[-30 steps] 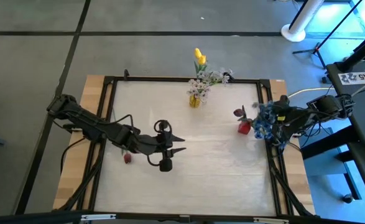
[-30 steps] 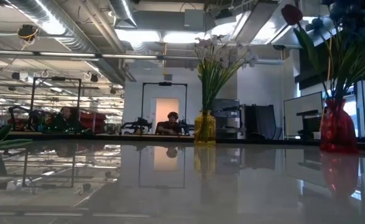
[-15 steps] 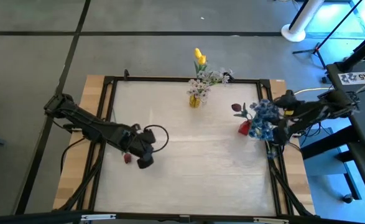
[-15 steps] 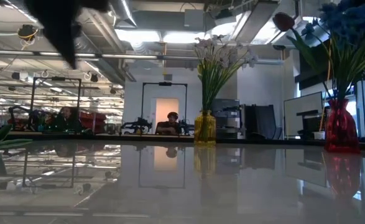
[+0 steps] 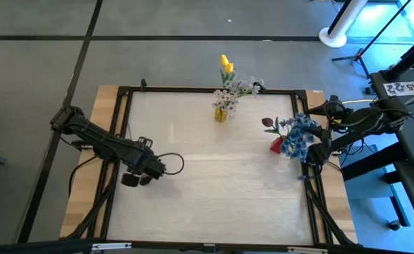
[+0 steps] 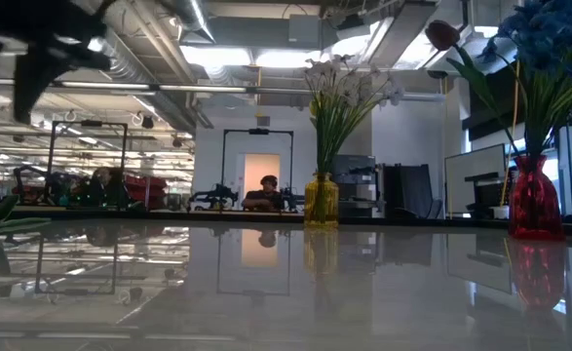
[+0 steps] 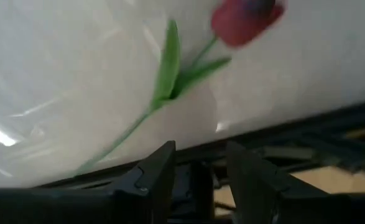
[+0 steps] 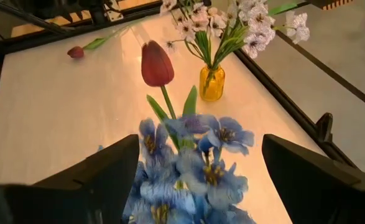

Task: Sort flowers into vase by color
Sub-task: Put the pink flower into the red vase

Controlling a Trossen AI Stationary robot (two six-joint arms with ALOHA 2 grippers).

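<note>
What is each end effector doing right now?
Left end effector: open, empty, above the red tulip.
Right end effector: open, around the blue flowers.

From my low view the left tool is a dark blur. The red tulip smears, and its stem runs clear of my fingers.

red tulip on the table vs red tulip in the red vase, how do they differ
The loose red tulip lies flat on the white table near its left edge, just ahead of the left tool. The other red tulip stands upright in the red vase on the right side, among the blue flowers. The loose one is alone; the vase one shares its container. Both have a dark red closed bud on a green leafy stem.
</note>
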